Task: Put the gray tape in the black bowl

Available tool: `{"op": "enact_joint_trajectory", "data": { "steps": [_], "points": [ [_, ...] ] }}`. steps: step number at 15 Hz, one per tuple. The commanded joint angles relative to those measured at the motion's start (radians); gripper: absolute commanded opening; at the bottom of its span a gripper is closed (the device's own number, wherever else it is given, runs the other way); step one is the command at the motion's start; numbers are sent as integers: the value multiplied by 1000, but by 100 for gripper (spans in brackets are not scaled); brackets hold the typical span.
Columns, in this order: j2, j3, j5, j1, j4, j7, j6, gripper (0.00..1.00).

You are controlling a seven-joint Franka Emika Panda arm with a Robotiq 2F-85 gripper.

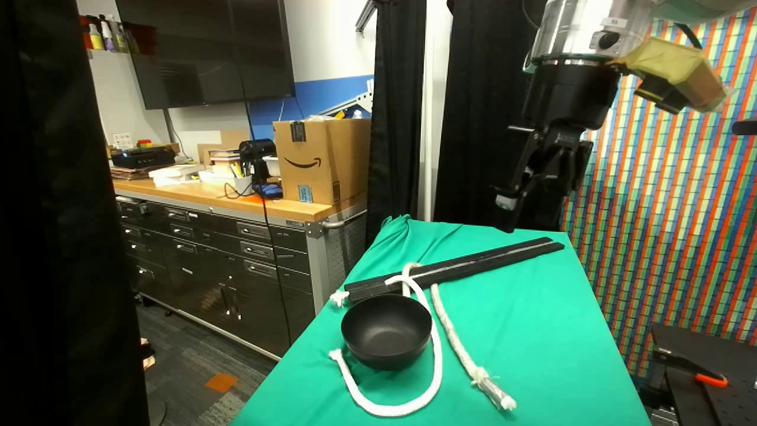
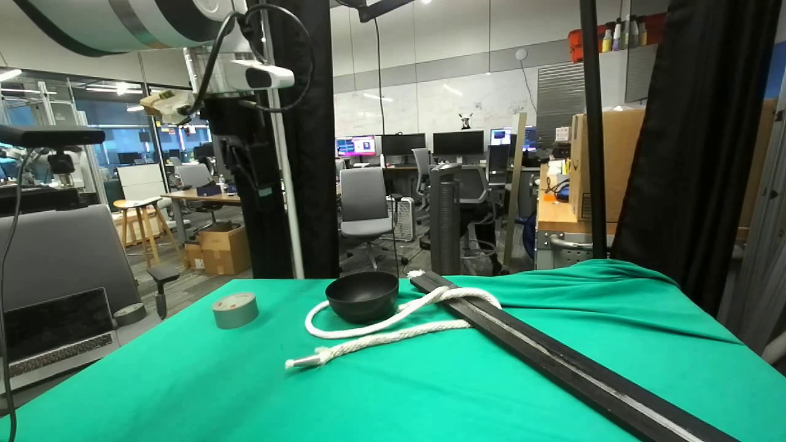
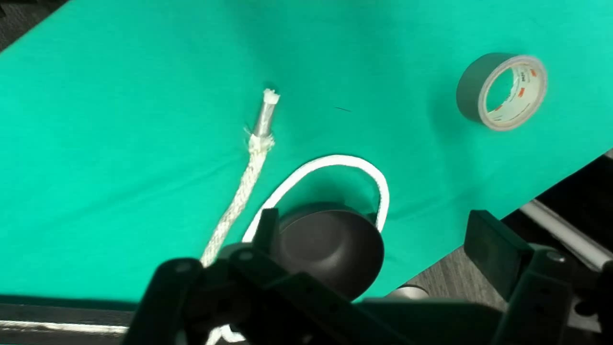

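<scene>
The gray tape [image 2: 235, 312] is a thick ring lying on the green cloth near a table edge. In the wrist view the tape [image 3: 471, 88] is at the upper right, its white inner core showing. It is out of view in the exterior view with the cabinets. The black bowl [image 1: 386, 331] stands upright and empty on the cloth, in both exterior views [image 2: 362, 298]. In the wrist view the bowl [image 3: 335, 249] is partly hidden by a finger. My gripper [image 1: 529, 214] is open and empty, high above the table. Its fingers [image 3: 376, 232] are wide apart in the wrist view.
A white cord [image 1: 437, 355] loops around the bowl, with a thicker rope end [image 3: 239, 191] beside it. A long black stick [image 1: 461, 266] lies across the table. A laptop [image 2: 58, 331] and a dark gray round thing [image 2: 130, 314] are beyond the table edge.
</scene>
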Motion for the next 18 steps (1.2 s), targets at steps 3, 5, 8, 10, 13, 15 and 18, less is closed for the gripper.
{"op": "enact_joint_trajectory", "data": {
  "steps": [3,5,8,10,13,15,18],
  "points": [
    [186,13,-96,35,124,70,95,100],
    [247,5,-119,49,154,90,119,100],
    [339,-1,-165,74,205,168,135,100],
    [402,-9,-176,103,255,254,130,100],
    [484,-22,-170,163,331,369,135,100],
    [535,-34,-172,207,382,448,134,100],
    [595,-54,-167,270,437,553,138,100]
  ]
}}
